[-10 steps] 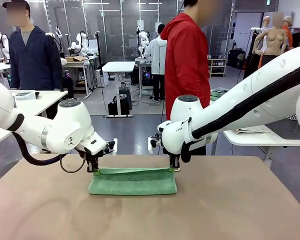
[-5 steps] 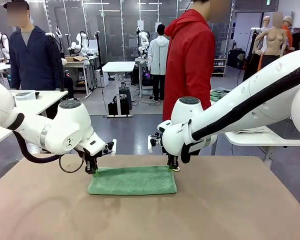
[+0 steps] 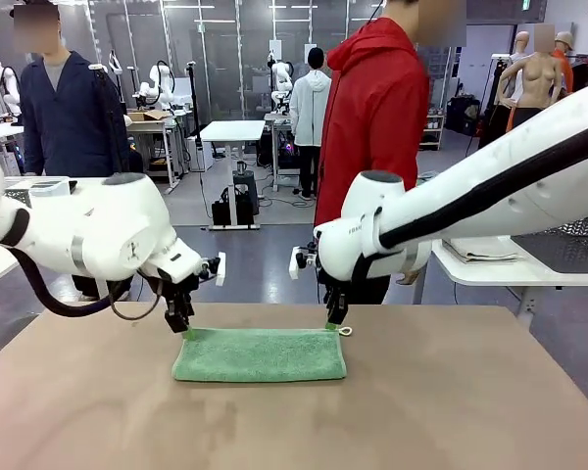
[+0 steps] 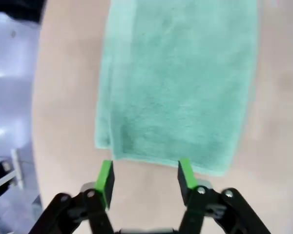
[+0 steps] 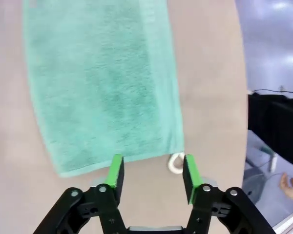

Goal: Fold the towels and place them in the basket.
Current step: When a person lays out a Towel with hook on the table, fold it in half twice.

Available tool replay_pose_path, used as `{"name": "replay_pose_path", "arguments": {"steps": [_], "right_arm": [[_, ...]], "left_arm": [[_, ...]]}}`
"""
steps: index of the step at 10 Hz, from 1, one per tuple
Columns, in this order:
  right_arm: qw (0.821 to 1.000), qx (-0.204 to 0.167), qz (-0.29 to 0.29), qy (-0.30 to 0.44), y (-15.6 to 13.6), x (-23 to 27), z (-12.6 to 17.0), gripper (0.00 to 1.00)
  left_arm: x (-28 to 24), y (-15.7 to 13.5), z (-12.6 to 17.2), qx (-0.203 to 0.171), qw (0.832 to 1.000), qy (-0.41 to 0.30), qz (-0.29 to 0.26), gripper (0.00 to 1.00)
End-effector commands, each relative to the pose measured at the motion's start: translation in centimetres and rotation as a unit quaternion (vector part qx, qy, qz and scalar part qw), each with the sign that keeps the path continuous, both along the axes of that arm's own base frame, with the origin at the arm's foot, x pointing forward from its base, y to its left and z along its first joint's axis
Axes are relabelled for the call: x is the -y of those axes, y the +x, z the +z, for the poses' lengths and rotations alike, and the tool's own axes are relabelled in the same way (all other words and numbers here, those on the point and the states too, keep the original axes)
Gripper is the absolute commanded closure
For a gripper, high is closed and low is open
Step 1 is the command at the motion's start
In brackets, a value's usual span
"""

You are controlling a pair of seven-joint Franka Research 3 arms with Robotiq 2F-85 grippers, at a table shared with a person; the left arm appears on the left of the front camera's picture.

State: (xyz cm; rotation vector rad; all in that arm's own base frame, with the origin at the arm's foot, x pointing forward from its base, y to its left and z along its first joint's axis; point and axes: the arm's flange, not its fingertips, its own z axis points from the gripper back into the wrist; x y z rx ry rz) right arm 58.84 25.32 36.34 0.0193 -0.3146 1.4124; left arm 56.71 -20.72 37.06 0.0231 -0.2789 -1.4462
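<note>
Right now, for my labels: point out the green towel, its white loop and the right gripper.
green towel [image 3: 260,354], front view, top face.
white loop [image 5: 172,166], right wrist view, its cord.
right gripper [image 5: 153,160], right wrist view, between fingertips.

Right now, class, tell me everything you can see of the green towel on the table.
The mint green towel is soft terry cloth, folded into a long flat rectangle, lying on the brown table with a long side toward the robot. A small white loop tag sticks out at its far right corner. The left end effector and right end effector hang open over its far corners, gripping nothing; only the table clearly touches it.
</note>
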Motion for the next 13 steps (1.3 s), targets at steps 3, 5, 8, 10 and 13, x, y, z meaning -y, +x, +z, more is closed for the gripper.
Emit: {"name": "replay_pose_path", "arguments": {"steps": [3,5,8,10,13], "right_arm": [[0.963,-0.065,-0.244,0.092,-4.8,2.0,5.8,0.00],[0.874,-0.108,-0.463,0.096,-5.3,3.4,5.3,0.00],[0.753,-0.213,-0.611,0.121,-7.1,3.6,5.8,0.00],[0.726,-0.301,-0.606,0.117,-8.2,3.7,4.9,0.00],[0.758,-0.258,-0.594,0.079,-8.1,4.0,4.2,0.00]], "left_arm": [[-4.6,-1.2,6.0,-0.029,0.999,-0.044,0.007,0.04],[-5.6,-1.4,5.4,-0.027,0.998,-0.062,0.004,0.04],[-7.1,-1.1,4.7,-0.018,0.994,-0.109,0.000,0.04],[-9.3,-0.6,4.6,-0.031,0.980,-0.195,-0.008,0.04],[-14.5,-0.4,4.8,-0.040,0.933,-0.356,-0.039,0.04]]}}
